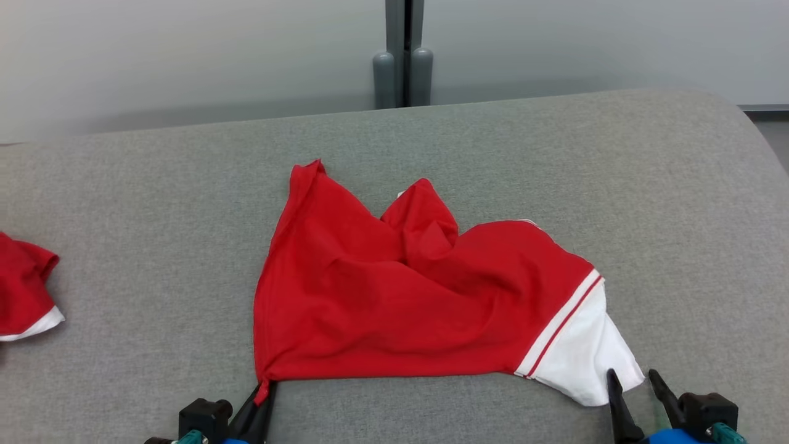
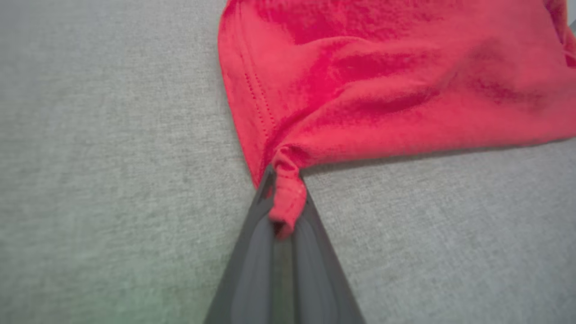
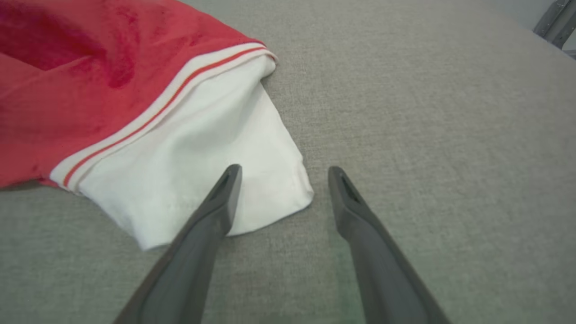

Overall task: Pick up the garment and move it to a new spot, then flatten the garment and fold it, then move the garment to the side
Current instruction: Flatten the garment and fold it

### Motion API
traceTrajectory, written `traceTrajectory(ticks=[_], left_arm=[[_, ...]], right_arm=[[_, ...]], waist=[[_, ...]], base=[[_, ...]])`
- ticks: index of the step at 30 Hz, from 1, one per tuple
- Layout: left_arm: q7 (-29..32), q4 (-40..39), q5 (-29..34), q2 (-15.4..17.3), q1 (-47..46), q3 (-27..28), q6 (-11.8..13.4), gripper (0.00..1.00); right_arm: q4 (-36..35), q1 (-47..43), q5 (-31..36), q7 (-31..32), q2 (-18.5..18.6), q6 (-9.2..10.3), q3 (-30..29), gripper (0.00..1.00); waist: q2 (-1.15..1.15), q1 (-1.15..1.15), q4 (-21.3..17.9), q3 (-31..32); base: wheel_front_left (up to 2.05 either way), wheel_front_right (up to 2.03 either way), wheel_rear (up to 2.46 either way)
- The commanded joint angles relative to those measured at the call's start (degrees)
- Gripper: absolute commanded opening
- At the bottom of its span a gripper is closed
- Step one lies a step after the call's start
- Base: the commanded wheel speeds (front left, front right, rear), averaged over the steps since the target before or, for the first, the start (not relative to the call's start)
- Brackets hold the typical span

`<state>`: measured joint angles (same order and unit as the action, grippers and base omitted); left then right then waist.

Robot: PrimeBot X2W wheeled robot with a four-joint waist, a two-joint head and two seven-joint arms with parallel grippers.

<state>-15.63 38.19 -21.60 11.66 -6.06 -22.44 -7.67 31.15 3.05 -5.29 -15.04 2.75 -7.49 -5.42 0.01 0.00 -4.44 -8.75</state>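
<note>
Far left: a second red piece (image 1: pixel 24 287) with white trim lies at the edge of the worktop (image 1: pixel 555 142), well apart from the job. I'd say it's not part of this step.

Left claw (image 1: pixel 264 391): clenched on the near-left corner of the garment (image 1: pixel 382 296). The wrist view shows the hem bunched and pinched between the fingers (image 2: pixel 252 270), with the cloth drawn to a point there. So it's a real grip, not just contact.

Garment: mid-worktop, crumpled, humped in the middle. The near edge runs fairly straight from one claw to the other, which looks like setup for a two-corner lift.

White panel (image 1: pixel 585 351): at the garment's right end, past the striped band, lying flat.

Right claw (image 1: pixel 632 377): released, jaws wide. One finger (image 3: pixel 202 234) lies over the white corner and the other is over bare worktop, so the corner sits between them. It looks staged to pinch.

Next, probably: close the right claw, then raise both evenly. Risks are thin cloth slipping past the tips, or a lopsided pull from the left.
</note>
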Motion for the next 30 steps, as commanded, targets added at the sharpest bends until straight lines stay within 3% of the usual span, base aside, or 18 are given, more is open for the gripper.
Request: traceTrajectory(ticks=[1,7,8,9,15,23,30], left_arm=[[0.87,0.67,0.35,0.77,1.34,0.75,0.33,0.00],[0.73,-0.38,0.29,0.72,1.42,1.15,0.32,0.00],[0.74,-0.57,0.19,0.81,1.46,1.25,0.31,0.00],[0.73,-0.85,0.03,0.90,1.50,1.45,0.31,0.00],[0.55,-3.06,-0.35,0.83,1.13,3.35,0.29,0.00],[0.47,-10.25,1.68,0.57,-1.59,8.80,0.26,0.00],[0.47,-17.38,3.94,3.15,-9.47,12.38,0.26,0.00]], right_arm=[[2.30,1.11,0.72,-0.21,0.27,0.00,-0.72,1.00],[12.08,3.68,1.32,0.38,0.11,0.00,-1.43,1.00],[13.18,4.03,0.93,0.44,0.03,0.00,-1.07,0.85],[14.06,4.26,0.51,0.57,-0.12,0.00,-0.58,0.00],[13.57,4.39,-2.54,0.52,-0.24,-0.02,2.00,0.00],[-1.20,6.72,-10.49,-0.14,0.35,0.00,0.43,0.00],[-13.51,13.91,-17.68,-0.14,0.33,-0.01,-0.97,0.00]], waist=[[-0.01,0.00,1.08,-0.34],[-0.01,0.00,2.61,-0.82],[-0.01,0.00,2.67,-0.90],[-0.01,0.00,2.66,-0.98],[-0.01,0.00,2.22,-0.42],[-0.01,0.00,2.30,4.51],[-0.01,0.00,2.10,9.03]], base=[[0.00,0.00,0.00],[0.00,0.00,0.00],[0.00,0.00,0.00],[0.00,0.00,0.00],[0.00,0.00,0.00],[0.00,0.00,0.00],[0.00,0.00,0.00]])
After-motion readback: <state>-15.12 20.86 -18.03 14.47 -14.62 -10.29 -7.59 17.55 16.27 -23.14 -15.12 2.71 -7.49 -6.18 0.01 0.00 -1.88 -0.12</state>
